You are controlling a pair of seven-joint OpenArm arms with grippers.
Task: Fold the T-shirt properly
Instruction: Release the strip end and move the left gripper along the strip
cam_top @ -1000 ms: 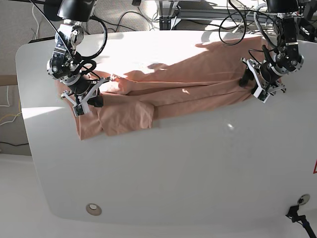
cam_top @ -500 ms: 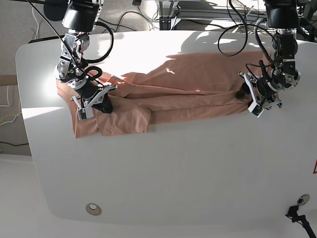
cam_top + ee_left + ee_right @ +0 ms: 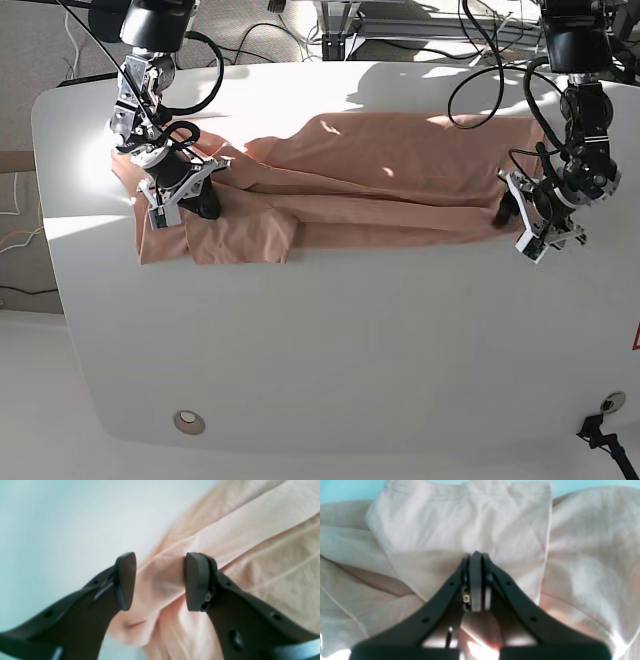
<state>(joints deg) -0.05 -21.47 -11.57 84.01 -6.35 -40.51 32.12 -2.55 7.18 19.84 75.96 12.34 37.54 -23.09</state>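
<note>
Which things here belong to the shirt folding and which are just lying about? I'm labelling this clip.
Belongs:
T-shirt
left gripper
right gripper

Lying about:
table
round insert near its front edge
cables behind

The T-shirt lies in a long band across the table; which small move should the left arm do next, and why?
Probably close the left gripper. Its jaws stand apart around a raised ridge of the T-shirt at the end of the band, so the cloth is not clamped yet. The right gripper is already shut over the cloth at the other end. A grip at both ends seems needed before lifting.
</note>
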